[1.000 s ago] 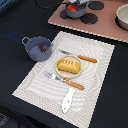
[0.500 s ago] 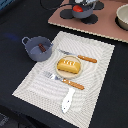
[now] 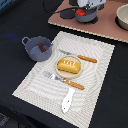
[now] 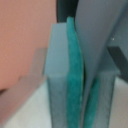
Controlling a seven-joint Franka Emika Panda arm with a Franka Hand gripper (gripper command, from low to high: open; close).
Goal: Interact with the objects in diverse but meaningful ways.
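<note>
A: Where is the gripper (image 3: 89, 6)?

B: Far back on the desk (image 3: 20, 20), over a salmon-pink board (image 3: 107, 27). It sits at the rim of a grey pot (image 3: 86, 16), and a small red tomato (image 3: 79, 13) shows at that pot's rim just beside it.

A: Is it holding the pot?

B: The wrist view shows one teal-padded finger (image 4: 75, 75) pressed flat against a grey wall, with pink behind. Whether the jaws are clamped on that wall, I cannot tell.

A: And the other containers?

B: A second grey-blue pot (image 3: 38, 48) with one visible handle stands well apart from the gripper, nearer the camera, at the edge of a striped placemat (image 3: 95, 95). A brown sausage (image 3: 42, 48) lies inside it.

A: What about the plate?

B: The tan round plate (image 3: 60, 70) lies on the placemat, well clear of the gripper, carrying a yellow-orange bread loaf (image 3: 69, 65). An orange-handled fork (image 3: 64, 80) lies on its side away from the gripper, and another orange-handled piece (image 3: 80, 57) on its gripper side. A white spatula (image 3: 66, 100) lies farthest away. A pale bowl (image 3: 123, 17) sits on the board at the exterior view's right.
</note>
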